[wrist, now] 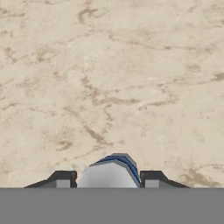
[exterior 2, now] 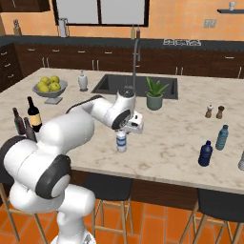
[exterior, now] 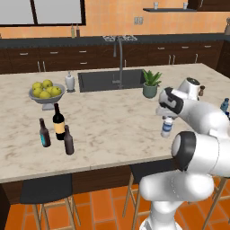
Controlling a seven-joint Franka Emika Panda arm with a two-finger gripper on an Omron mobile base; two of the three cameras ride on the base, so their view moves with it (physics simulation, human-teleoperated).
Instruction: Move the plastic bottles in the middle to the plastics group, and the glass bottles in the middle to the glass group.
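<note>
Low in the hand view, the gripper has its fingers close on either side of the clear bottle, upright mid-frame on the counter. Navy bottle stands right; brown bottle lower left.

On the counter there are seven bottles in total. Three are of glass: one tall black wine bottle, one small brown bottle with a teal label and one slender dark brown bottle. Four are of plastic: one clear bottle with a blue label, one dark navy bottle, one light teal bottle and one greyish clear bottle. There is one bowl with about six yellow fruits in it, one white dispenser, one potted plant, two small shakers, one sink with one faucet, and three stools.
</note>
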